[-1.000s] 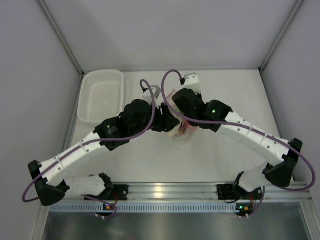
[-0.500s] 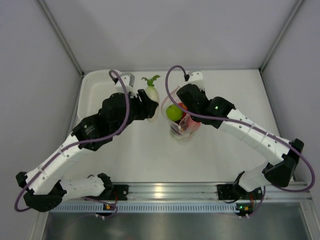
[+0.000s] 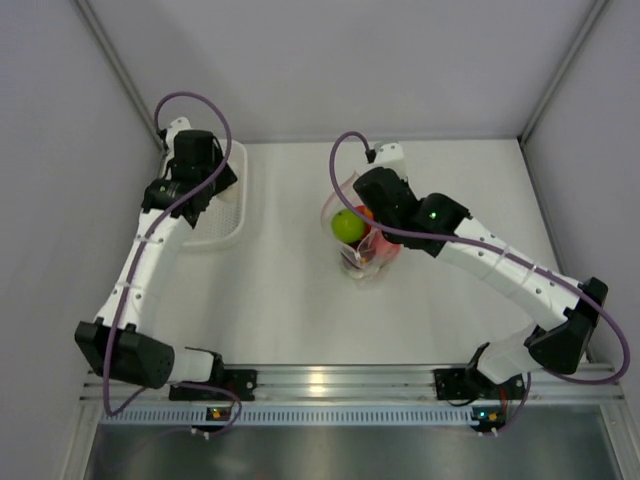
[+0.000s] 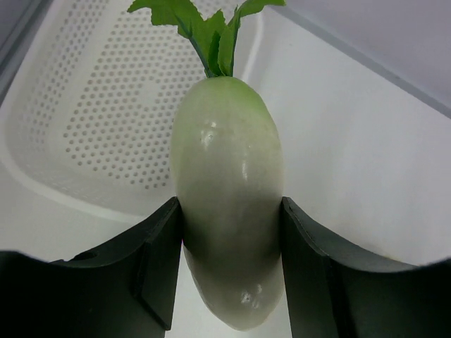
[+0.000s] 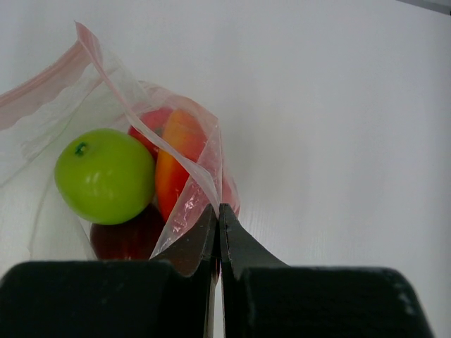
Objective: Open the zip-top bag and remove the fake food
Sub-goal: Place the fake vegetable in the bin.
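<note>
- The right hand (image 5: 217, 224) is closed on one lip of the bag (image 5: 184, 184), pinching the thin film just below the pink zip strip (image 5: 39, 95). To my eye this grip holds the mouth up and open, so the food can be lifted out without the bag sliding or folding shut.
- The bag stands near the middle of the desk (image 3: 300, 300), mouth upward, with its pinched lip between the right fingertips. The opposite lip hangs free.
- Inside, a green apple (image 5: 106, 176) sits on top. An orange-red piece (image 5: 176, 176) lies beside it against the pinched wall, a red piece (image 5: 149, 118) is behind, and a dark piece (image 5: 121, 238) is underneath. All of them lie just left of and beyond the right fingertips, within the open mouth.
- The left hand (image 4: 229, 271) grips the radish (image 4: 225, 190) across its thick middle, one finger on each side, with the leaves (image 4: 204, 21) pointing away from the wrist. The broad hold on the widest part looks chosen to keep the smooth, glossy body from slipping.
- That hand hangs over the basket (image 4: 84, 120) at the desk's far left, well apart from the bag. The radish is held clear of the mesh, so it is out of the bag but not yet set down.
- From above, the radish is partly hidden under the left arm (image 3: 150, 250).
</note>
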Motion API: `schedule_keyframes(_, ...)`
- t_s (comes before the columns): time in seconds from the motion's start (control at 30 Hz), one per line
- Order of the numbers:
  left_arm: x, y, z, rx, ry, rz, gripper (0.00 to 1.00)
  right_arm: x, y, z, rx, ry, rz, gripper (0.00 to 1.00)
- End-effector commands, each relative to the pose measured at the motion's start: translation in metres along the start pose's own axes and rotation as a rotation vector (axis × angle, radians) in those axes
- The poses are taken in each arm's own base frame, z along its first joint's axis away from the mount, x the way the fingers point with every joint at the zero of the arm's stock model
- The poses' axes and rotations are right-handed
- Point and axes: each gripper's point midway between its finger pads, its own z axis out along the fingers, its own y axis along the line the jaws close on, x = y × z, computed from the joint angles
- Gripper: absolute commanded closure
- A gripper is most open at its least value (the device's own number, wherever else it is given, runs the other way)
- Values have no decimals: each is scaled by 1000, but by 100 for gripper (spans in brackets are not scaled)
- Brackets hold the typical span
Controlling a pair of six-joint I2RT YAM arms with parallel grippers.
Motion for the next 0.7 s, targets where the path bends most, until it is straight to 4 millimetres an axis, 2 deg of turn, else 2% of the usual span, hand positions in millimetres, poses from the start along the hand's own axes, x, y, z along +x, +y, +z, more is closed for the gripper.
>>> schedule_keyframes(0.0,-3,38,37,-136,16,-25,100,-36,-1,-11,-36,-92,79,100)
schedule_keyframes(0.17,22,83,96,-243,67,-75,100,-40,3,-9,-46,-95,70,100)
schedule_keyframes(0.2,28,88,105,-246,87,-78,100,-40,4,-9,-52,-96,69,100)
schedule_keyframes(0.23,43,96,119,-268,126,-72,100,-39,5,-9,-55,-92,65,100)
schedule_keyframes(0.27,46,103,129,-280,126,-84,99,-38,7,-8,-59,-90,63,100)
schedule_keyframes(0.3,49,113,136,-301,134,-95,96,-37,8,-8,-66,-86,58,100)
schedule_keyframes(0.33,64,120,148,-316,169,-99,95,-34,9,-7,-66,-81,52,100)
schedule_keyframes(0.43,75,135,166,-335,189,-119,89,-33,8,-6,-63,-82,46,100)
schedule_keyframes(0.5,84,143,176,-354,211,-116,80,-33,7,-7,-66,-86,49,100)
schedule_keyframes(0.53,86,144,178,-358,215,-117,65,-32,6,-8,-70,-89,49,100)
schedule_keyframes(0.6,89,147,180,-360,221,-123,50,-31,10,-9,-92,-83,47,100)
schedule_keyframes(0.63,89,147,180,-355,223,-122,39,-32,12,-10,-101,-84,46,100)
schedule_keyframes(0.67,88,145,180,-352,219,-122,34,-31,14,-10,-115,-80,47,100)
